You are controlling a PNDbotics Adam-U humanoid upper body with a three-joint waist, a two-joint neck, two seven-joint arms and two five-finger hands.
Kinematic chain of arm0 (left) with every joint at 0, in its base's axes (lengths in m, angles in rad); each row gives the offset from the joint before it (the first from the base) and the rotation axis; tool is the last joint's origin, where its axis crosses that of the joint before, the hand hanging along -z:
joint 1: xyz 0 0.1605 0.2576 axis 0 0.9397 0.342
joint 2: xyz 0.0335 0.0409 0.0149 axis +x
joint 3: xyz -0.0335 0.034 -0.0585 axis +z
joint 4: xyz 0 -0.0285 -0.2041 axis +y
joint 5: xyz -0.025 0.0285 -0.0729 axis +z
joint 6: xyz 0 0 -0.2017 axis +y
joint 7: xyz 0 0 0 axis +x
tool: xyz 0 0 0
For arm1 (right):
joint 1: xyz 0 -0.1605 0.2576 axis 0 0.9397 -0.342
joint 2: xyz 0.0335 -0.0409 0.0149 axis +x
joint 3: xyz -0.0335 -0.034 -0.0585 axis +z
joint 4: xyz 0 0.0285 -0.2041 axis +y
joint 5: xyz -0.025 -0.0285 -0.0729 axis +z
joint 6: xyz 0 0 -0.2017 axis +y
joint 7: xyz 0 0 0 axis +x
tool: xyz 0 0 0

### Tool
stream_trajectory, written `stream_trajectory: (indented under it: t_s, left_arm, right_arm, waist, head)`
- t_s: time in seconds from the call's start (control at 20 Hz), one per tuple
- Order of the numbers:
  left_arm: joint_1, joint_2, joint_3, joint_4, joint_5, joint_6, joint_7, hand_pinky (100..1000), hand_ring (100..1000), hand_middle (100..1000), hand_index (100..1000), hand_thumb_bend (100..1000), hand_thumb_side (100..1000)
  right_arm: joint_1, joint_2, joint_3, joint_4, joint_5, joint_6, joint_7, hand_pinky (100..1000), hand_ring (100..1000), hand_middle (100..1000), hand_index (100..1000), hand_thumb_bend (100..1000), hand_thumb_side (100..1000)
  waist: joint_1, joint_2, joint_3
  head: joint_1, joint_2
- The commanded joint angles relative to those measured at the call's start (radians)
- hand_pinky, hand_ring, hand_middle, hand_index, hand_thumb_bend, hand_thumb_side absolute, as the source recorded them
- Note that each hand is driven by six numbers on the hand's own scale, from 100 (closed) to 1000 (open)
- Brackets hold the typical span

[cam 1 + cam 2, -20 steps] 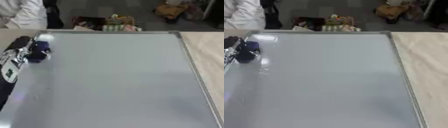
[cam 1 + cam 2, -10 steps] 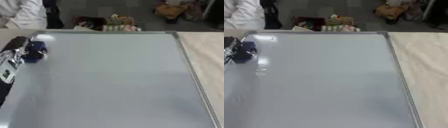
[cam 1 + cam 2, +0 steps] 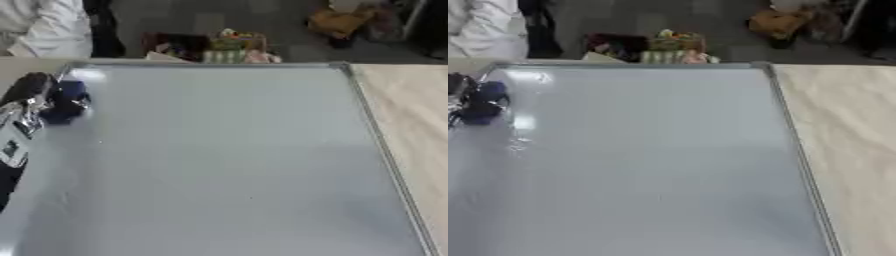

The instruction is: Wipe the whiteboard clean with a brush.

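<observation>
— So, nearest first: what has changed on the board?

— Little. My whiteboard (image 3: 227, 165) lies flat on the pale wooden table (image 3: 411, 115) and fills most of my view, its grey surface bare in the near part as it was a second ago. My left hand (image 3: 31, 95) has crept a touch farther up the board's left edge, towards the far left corner, taking the brush (image 3: 63, 102) along.

— How many of each thing?

— One board, one brush, one of my hands showing. My right hand is out of sight.

— And the brush itself?

— Small and dark blue, a rounded lump sitting on the board near its left rim, just short of the far left corner. My left hand is curled round it from the left, black with silver parts.

— Anything beyond?

— Past the far rim, a heap of colourful stuff (image 3: 219, 45) on the floor.
</observation>
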Motion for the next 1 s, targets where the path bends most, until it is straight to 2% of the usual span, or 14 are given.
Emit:
stream_trajectory:
  t_s: [0.05,0.25,0.5,1.0]
  left_arm:
    - [-0.016,0.009,-0.002,0.005,0.028,0.01,0.022,379,448,291,588,100,485]
    - [-0.029,0.003,-0.007,0.004,0.032,0.016,0.041,376,445,284,589,100,497]
    - [-0.037,0.005,-0.013,0.008,-0.007,0.022,0.052,382,450,291,588,108,485]
    - [-0.037,-0.007,-0.016,0.008,-0.129,0.01,0.05,390,456,301,576,136,465]
  right_arm:
    - [-0.009,-0.014,-0.007,-0.011,-0.003,0.0,0.003,833,789,676,840,100,1000]
    - [-0.013,-0.013,-0.006,-0.011,-0.003,0.0,0.005,833,789,676,840,100,1000]
    - [-0.021,-0.015,-0.004,-0.011,-0.004,-0.003,0.008,833,788,674,840,100,1000]
    - [-0.022,-0.01,-0.005,-0.011,-0.006,-0.002,0.007,833,788,671,840,100,1000]
  waist:
    - [-0.002,-0.014,-0.005]
    - [0.001,-0.007,-0.011]
    - [0.008,0.007,-0.027]
    - [0.013,0.022,-0.034]
  head:
    - [0.005,-0.018]
    - [0.011,-0.025]
    - [0.027,-0.048]
    - [0.028,-0.051]
